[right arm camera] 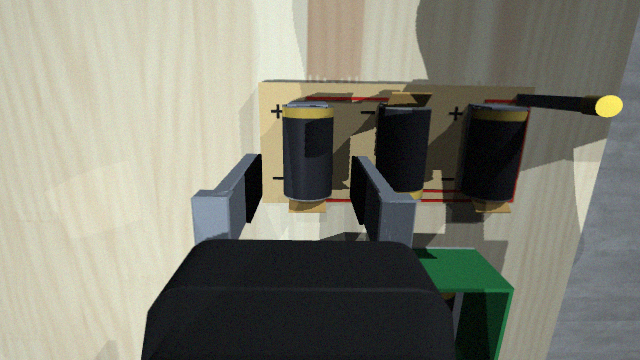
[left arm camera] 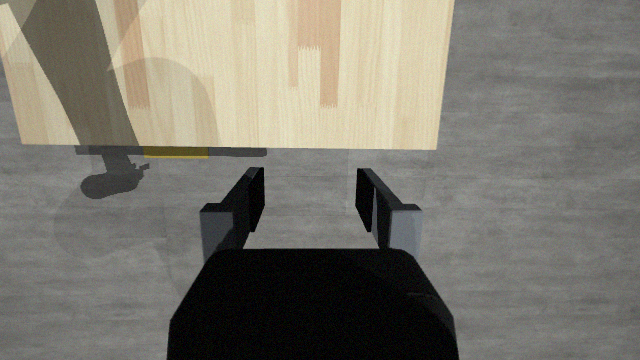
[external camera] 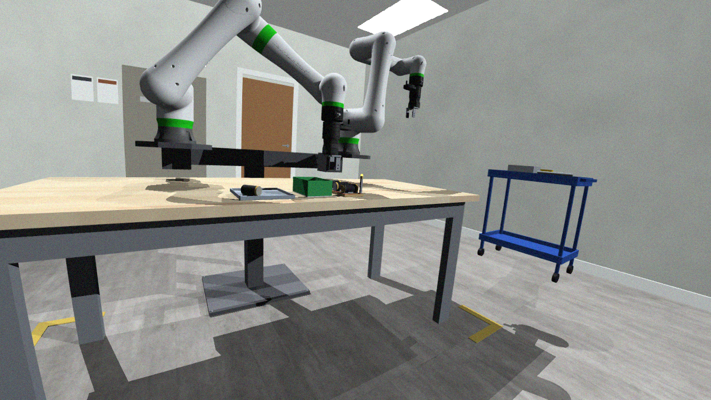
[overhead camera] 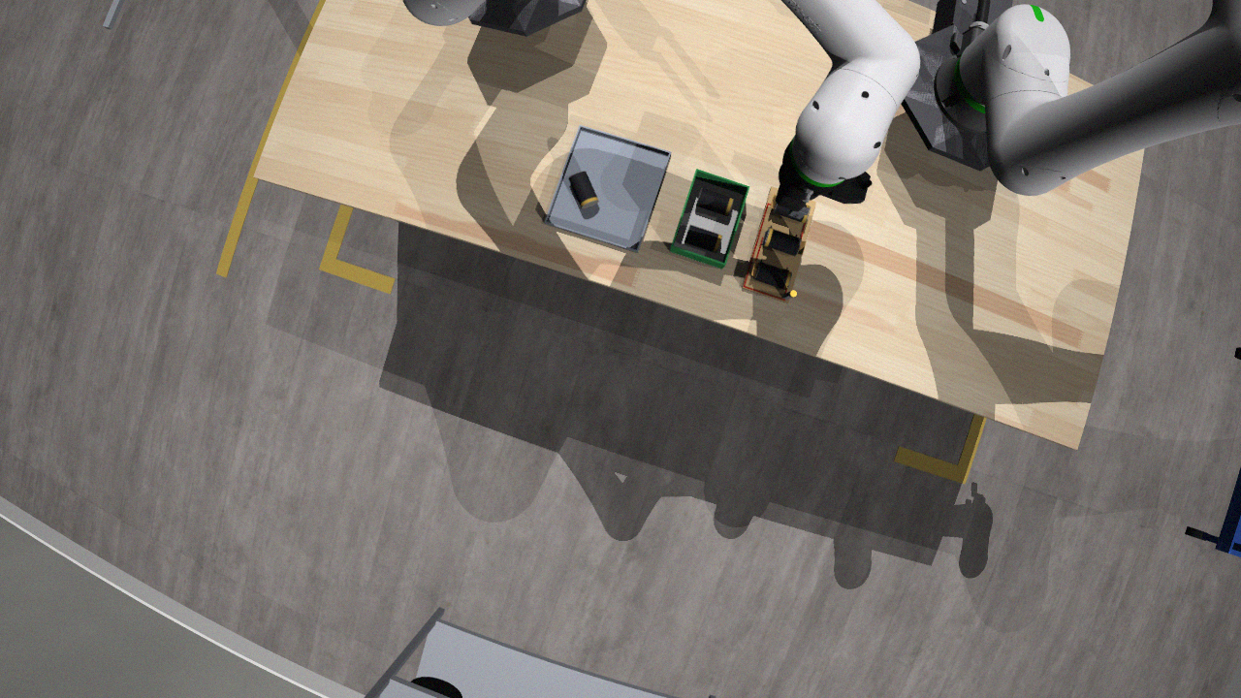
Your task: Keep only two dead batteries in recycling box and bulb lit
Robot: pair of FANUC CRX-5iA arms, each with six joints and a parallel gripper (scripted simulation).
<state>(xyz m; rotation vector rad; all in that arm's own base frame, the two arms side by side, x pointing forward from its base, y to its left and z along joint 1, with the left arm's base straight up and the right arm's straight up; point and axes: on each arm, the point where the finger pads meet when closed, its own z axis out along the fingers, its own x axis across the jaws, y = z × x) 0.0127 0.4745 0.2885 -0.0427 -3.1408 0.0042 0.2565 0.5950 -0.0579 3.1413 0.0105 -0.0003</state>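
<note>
The holder board [right arm camera: 270,150] carries three black batteries side by side [right arm camera: 307,155] [right arm camera: 402,150] [right arm camera: 495,155]. The outer two have their gold bands at the top in the right wrist view, the middle one at the bottom. The bulb [overhead camera: 793,293] [external camera: 361,175] [right arm camera: 608,106] at the board's end shows bright yellow. The green recycling box [external camera: 319,188] [right arm camera: 455,265] stands upright beside the board, with two batteries [overhead camera: 715,205] [overhead camera: 703,238] inside. My right gripper [right arm camera: 306,176] [external camera: 331,170] is open and empty above the end battery farthest from the bulb. My left gripper [left arm camera: 310,187] [external camera: 411,115] is open and empty, high beyond the table.
A shallow grey tray [overhead camera: 620,195] [external camera: 275,193] holds one battery [overhead camera: 583,188] [external camera: 251,190], lying on its side, across the box from the board. The table's front edge [external camera: 377,201] runs close to the tray, box and board. A blue cart [external camera: 526,243] stands apart on the floor.
</note>
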